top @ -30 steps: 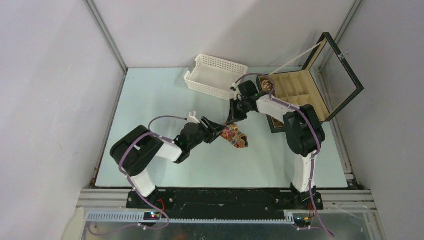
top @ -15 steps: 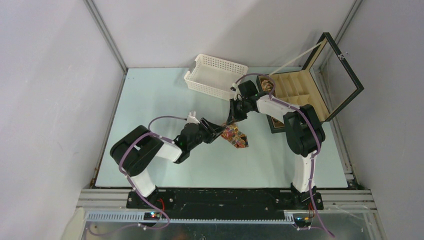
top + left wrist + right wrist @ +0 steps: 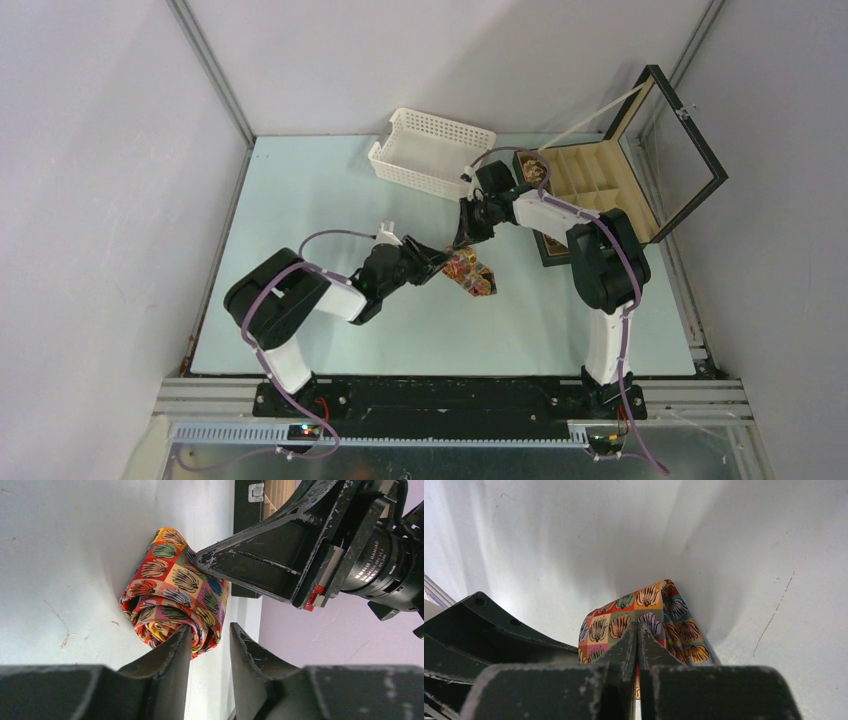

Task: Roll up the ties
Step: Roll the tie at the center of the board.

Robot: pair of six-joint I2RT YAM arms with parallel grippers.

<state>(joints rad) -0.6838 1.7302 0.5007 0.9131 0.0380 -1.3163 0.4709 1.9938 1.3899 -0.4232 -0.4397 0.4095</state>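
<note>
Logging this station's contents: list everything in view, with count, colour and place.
tie: one, multicoloured checks, partly rolled, mid-table.
coils: at least two, brownish pattern, in the box corner nearest the basket and in the near left corner; too small to identify.
basket: one, white perforated, far side.
box: one, black with tan compartments, lid open, right side.
table: one, pale.
left gripper: one, black, open at the roll's end.
right gripper: one, black, shut, tips on the tie.
</note>
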